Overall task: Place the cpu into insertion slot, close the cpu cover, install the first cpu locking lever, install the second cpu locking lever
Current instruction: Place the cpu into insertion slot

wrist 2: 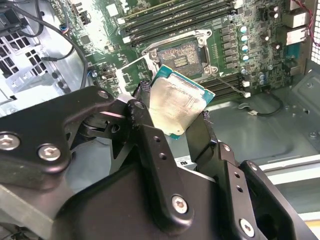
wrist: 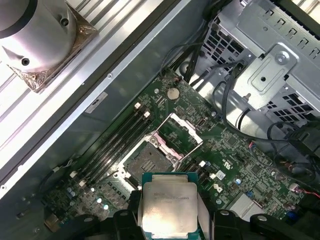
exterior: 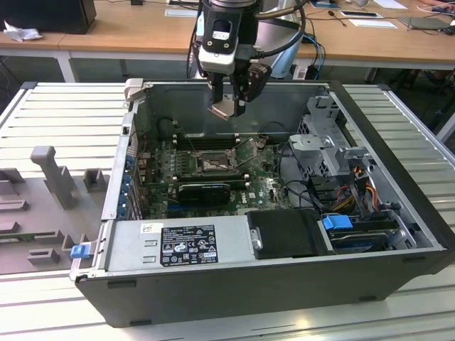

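while in pincer (exterior: 229, 101), cpu (wrist 2: 177, 107) aslant

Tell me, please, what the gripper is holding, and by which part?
The gripper holds the cpu, pinched by two opposite side edges, with its silvery face showing.

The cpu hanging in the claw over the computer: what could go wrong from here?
The cpu is pinched only at its edges by the claw, so it might slip and drop onto the board. It may also meet the insertion slot skewed and not seat. The cpu cover stands raised beside the slot, so the claw could catch it going down.
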